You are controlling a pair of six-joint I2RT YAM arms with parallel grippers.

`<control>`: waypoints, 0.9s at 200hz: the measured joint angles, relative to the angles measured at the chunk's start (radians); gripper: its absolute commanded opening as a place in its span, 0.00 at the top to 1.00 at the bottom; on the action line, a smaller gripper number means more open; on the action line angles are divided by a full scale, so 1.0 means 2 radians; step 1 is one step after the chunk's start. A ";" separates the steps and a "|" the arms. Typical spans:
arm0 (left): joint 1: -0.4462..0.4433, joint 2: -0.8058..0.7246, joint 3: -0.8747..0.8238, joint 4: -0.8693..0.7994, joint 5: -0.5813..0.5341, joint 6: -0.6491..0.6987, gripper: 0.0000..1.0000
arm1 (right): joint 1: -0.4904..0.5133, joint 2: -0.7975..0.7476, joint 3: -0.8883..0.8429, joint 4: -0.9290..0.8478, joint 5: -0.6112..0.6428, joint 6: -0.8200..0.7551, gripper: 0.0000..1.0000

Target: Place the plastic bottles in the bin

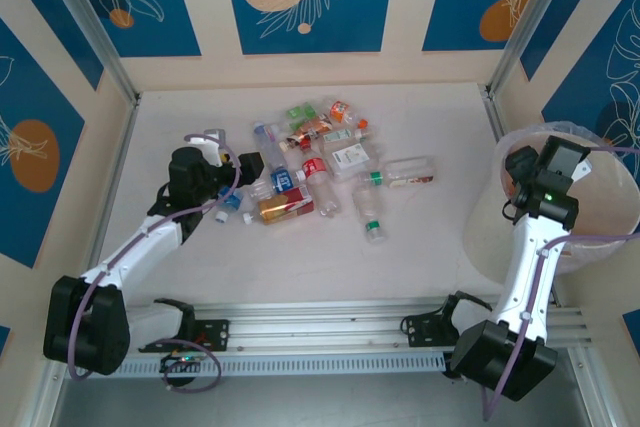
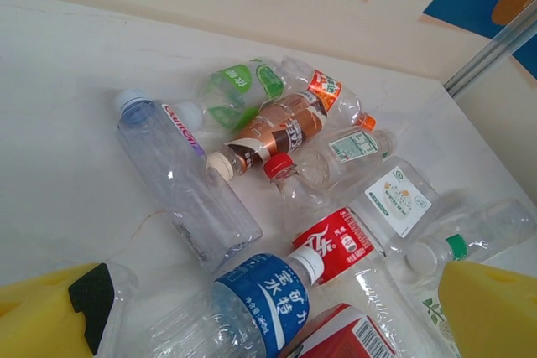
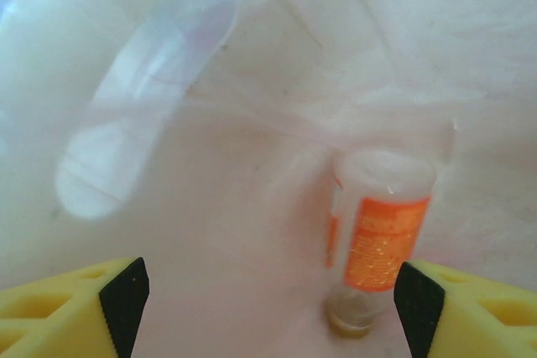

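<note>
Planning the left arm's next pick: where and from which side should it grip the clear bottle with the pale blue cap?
Probably across the mid-body of the clear bottle, from above, one finger on each long side. It lies flat, with bare table along one flank. Its neck is narrow, and its base nears the blue-label bottle.

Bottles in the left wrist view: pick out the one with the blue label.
The clear bottle lying on its side at bottom centre: white cap, blue band with white characters. No other label there is blue.
</note>
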 measured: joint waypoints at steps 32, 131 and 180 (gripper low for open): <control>0.000 0.000 0.000 0.000 -0.001 0.000 0.00 | 0.003 -0.003 0.000 0.004 -0.002 -0.003 0.14; 0.000 -0.008 0.000 -0.033 -0.072 -0.018 0.00 | 0.067 -0.077 0.042 -0.033 0.122 0.015 0.00; 0.000 -0.016 0.007 -0.121 -0.159 -0.073 0.00 | 0.141 -0.100 0.072 -0.008 0.088 -0.004 0.01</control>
